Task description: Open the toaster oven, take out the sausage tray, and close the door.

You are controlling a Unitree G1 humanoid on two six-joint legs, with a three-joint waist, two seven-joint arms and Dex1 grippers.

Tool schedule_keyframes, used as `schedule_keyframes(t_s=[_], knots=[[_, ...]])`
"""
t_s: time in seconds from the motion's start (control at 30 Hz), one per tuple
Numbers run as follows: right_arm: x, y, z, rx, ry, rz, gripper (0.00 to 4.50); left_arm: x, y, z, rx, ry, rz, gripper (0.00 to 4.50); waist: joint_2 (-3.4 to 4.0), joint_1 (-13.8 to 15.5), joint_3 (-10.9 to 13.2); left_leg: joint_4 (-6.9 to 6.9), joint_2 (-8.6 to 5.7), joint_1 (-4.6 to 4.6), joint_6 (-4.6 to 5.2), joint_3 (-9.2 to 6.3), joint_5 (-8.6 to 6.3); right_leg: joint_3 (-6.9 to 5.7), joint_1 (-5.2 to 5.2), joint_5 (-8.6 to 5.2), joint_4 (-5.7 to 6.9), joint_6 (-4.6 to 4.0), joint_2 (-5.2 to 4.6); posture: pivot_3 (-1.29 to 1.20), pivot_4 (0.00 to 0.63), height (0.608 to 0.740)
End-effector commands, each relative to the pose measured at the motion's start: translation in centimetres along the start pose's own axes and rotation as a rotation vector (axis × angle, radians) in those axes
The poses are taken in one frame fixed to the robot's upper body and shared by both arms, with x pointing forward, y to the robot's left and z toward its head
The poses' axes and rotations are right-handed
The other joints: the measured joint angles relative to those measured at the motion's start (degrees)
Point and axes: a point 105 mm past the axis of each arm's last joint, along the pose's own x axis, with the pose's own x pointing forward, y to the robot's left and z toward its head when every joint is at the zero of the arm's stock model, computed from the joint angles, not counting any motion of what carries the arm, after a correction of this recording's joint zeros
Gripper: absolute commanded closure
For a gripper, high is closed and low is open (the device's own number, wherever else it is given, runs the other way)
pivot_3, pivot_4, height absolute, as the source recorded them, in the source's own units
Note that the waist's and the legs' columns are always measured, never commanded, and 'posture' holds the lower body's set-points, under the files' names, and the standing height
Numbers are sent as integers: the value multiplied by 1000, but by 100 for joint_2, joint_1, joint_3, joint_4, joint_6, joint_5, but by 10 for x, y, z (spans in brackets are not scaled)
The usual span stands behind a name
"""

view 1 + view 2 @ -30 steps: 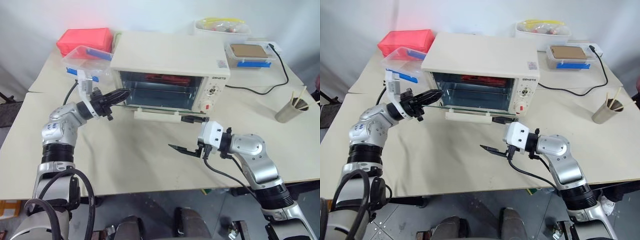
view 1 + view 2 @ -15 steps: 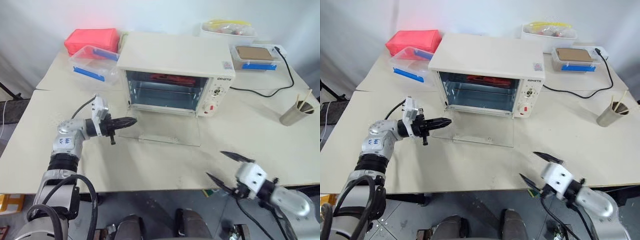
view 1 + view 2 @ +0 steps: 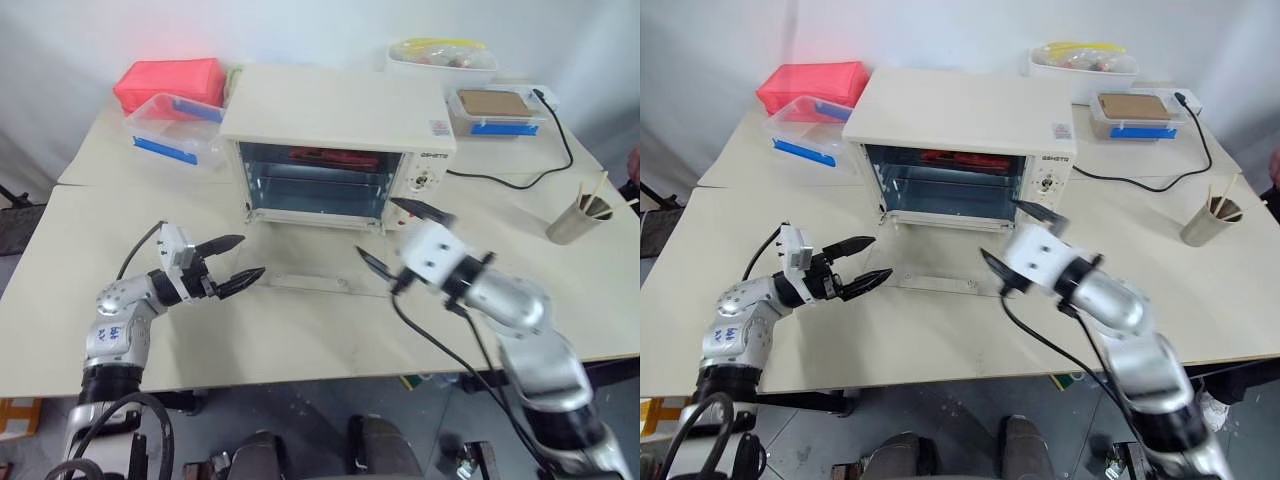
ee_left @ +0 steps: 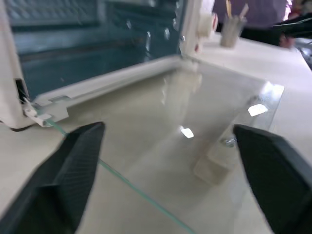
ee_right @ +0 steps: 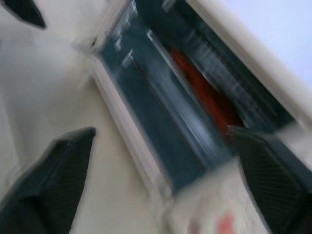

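Observation:
The cream-white toaster oven [image 3: 340, 120] stands mid-table with its cavity exposed. Its glass door [image 3: 315, 262] is swung down flat onto the table, handle [image 3: 940, 284] at the near edge. Deep inside the oven lie red sausages on the sausage tray [image 3: 322, 155], mostly hidden by the oven's roof; they also show as a red streak [image 5: 204, 92] in the right wrist view. My left gripper [image 3: 232, 262] is open and empty, just left of the door's near corner. Open and empty too, my right gripper [image 3: 398, 236] hovers over the door's right side, facing the cavity.
A red box [image 3: 170, 80] and a clear box with blue clips [image 3: 175, 135] sit back left. Another clear box [image 3: 495, 105] and a white tub [image 3: 440, 50] sit back right. A power cable [image 3: 540, 170] runs to the oven. A cup of sticks [image 3: 578, 222] stands right.
The door went from half open to flat on the table. My left gripper opened and drew back. My right arm dipped, then rose toward the oven's opening.

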Motion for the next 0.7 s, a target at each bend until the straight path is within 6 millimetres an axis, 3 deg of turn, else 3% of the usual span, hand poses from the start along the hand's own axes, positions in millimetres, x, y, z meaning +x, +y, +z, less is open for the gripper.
schedule_keyframes(t_s=[0.03, 0.27, 0.4, 0.57, 0.7], knots=[[34, 2, 2, -132, -11, -11, 0, -13, -4, 21, 48, -49, 84, 22, 1, 0, 1, -1, 0, 0, 0, 2, 0, 0, 0, 0, 0, 0, -1, 0, 150, 740], [90, -23, -11, -337, 59, -100, 0, -23, -15, 20, 49, -44, 166, 22, 0, -14, 0, 5, -10, -6, 3, 0, -1, -2, 3, 0, -1, 0, -16, 0, 150, 740], [107, -39, -16, -397, 97, -156, 0, -22, -17, 20, 44, -50, 177, 22, 2, -82, 1, -3, -1, -3, -1, 1, 0, -4, -1, -1, 2, -2, -7, 0, 150, 740], [122, -42, -20, -448, 118, -165, 0, -16, -20, 18, 34, -59, 175, 22, 3, -208, 2, -8, 0, -4, -1, 2, 0, -4, -3, -1, 2, -2, -7, 0, 150, 740], [127, -42, -18, -472, 98, -178, 923, -13, -19, 18, 34, -63, 171, 0, 4, -294, 2, -12, 0, -4, -3, 1, 1, -4, -4, -1, 2, -3, -7, 0, 150, 740]])
